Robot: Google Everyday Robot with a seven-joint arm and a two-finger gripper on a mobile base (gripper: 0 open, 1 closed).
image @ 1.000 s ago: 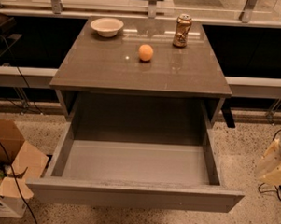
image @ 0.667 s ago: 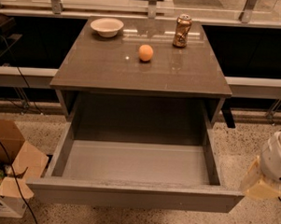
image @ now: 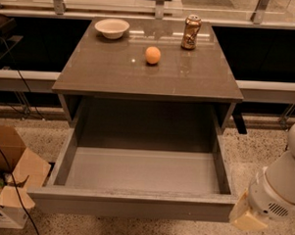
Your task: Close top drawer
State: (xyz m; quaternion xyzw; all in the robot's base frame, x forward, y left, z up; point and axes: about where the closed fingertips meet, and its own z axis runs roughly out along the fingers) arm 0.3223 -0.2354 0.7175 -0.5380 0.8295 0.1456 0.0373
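The top drawer [image: 134,203] is a wide grey drawer pulled far out from under the brown cabinet top [image: 149,73]. Its smooth grey inside [image: 143,169] holds nothing and its flat, handleless front faces the camera. My gripper [image: 245,218] is at the lower right, on the end of the white arm [image: 282,186]. Its pale tip is right beside the right end of the drawer front; I cannot tell whether it touches. The lower drawer fronts are hidden beneath the open drawer.
On the cabinet top stand a white bowl [image: 112,28], an orange [image: 152,55] and a drink can [image: 191,31]. An open cardboard box [image: 10,182] and a black cable [image: 16,197] lie on the speckled floor at the left. Low shelves run behind the cabinet.
The white arm has come in from the right edge, moving left and down, so the gripper now sits by the drawer's front right corner. The drawer has not moved.
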